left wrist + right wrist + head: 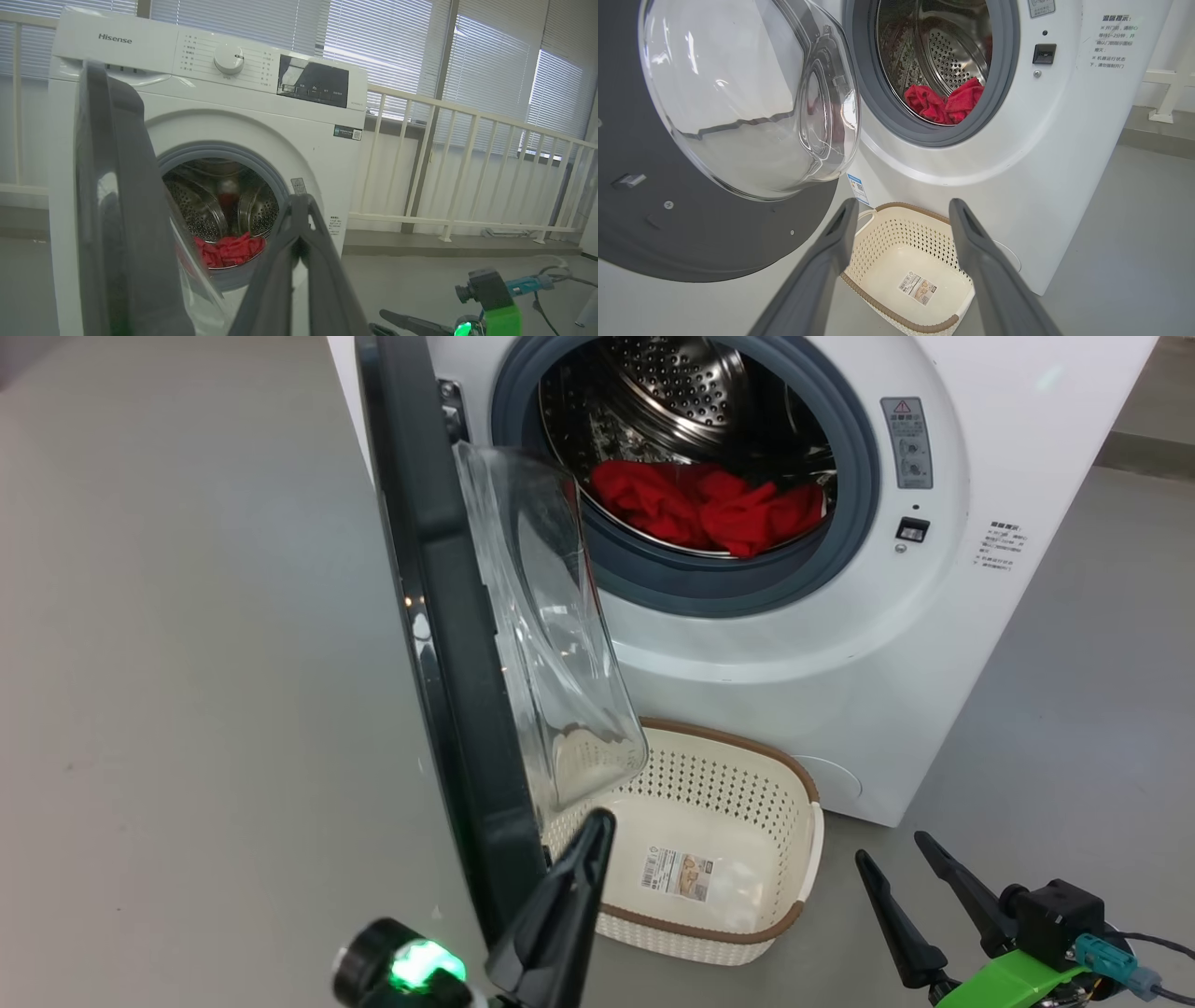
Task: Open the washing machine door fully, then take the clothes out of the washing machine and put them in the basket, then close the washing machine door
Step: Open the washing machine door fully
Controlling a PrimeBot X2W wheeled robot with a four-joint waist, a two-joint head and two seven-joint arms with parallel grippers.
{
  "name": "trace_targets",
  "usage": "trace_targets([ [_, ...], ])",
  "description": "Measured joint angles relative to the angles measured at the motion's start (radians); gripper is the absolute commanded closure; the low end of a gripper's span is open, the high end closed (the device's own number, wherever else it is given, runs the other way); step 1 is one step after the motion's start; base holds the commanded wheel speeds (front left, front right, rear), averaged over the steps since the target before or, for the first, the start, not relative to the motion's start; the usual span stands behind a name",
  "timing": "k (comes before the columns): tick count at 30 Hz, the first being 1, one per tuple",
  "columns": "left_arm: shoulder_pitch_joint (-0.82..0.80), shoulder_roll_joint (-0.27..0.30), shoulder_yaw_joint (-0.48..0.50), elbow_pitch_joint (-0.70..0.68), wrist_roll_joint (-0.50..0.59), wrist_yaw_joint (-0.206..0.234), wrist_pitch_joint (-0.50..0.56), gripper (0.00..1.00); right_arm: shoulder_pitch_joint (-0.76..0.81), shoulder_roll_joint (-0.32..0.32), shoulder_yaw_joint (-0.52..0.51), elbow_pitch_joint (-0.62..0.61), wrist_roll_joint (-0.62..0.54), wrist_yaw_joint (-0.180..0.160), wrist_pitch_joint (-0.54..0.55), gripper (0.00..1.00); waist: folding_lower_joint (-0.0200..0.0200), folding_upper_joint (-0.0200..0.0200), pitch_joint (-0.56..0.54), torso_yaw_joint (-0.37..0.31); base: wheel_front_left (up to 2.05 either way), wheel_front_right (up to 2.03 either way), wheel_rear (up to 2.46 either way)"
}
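The clothes [709, 509] are lying in the drum of the washing machine [840, 653], the door [448, 644] standing open and the basket [738, 779] sitting just below on the floor [187, 709]; the left wrist view is adding the control dial [229, 59]; the left gripper [299, 205] is hovering beside the door with fingers pressed together, the right gripper [893, 849] spread.

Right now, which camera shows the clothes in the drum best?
The head view: the clothes lie broad and unobstructed in the drum. The right wrist view shows a smaller heap, cut by the grey seal; the left wrist view has them small, partly behind the door and the left tool.
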Motion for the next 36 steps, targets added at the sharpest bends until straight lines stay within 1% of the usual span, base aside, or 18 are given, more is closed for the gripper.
trace_targets([
  [2,0.001,0.0,-0.019,0.048,-0.032,-0.005,0.0,1.0,0.0,-0.001,0.0,0.0,0.0,0.0,0.0,0.0,0.0,0.0,0.004,-0.002,0.0,0.0,0.0],
  [7,0.0,0.0,-0.061,0.193,-0.071,-0.013,0.0,1.0,-0.002,-0.006,0.003,0.0,0.0,0.0,0.0,0.0,0.0,0.0,0.014,-0.007,0.0,0.0,0.0],
  [11,-0.01,0.001,-0.069,0.294,-0.094,-0.012,0.0,1.0,-0.011,-0.006,0.006,0.0,0.0,0.0,0.0,0.0,0.0,0.0,0.02,-0.011,0.0,0.0,0.0],
  [13,-0.021,0.0,-0.066,0.318,-0.112,-0.004,0.0,1.0,-0.015,-0.007,0.007,0.0,0.0,0.0,0.0,0.0,0.0,0.0,0.024,-0.013,0.0,0.0,0.0],
  [23,-0.039,0.0,-0.015,0.377,-0.119,0.041,0.0,1.0,-0.022,-0.011,-0.003,-0.001,0.0,0.0,0.0,0.0,0.0,0.0,0.028,-0.012,0.0,0.0,0.0],
  [31,-0.031,-0.002,0.013,0.391,-0.116,0.041,0.0,1.0,-0.022,-0.01,-0.005,-0.001,0.0,0.0,0.0,0.0,0.0,0.0,0.02,0.001,0.0,0.0,0.0],
  [36,0.007,0.003,0.057,0.382,-0.107,0.05,0.0,1.0,-0.022,-0.008,-0.005,-0.002,0.0,0.0,0.0,0.0,0.0,0.0,0.015,0.018,0.0,0.0,0.0],
])
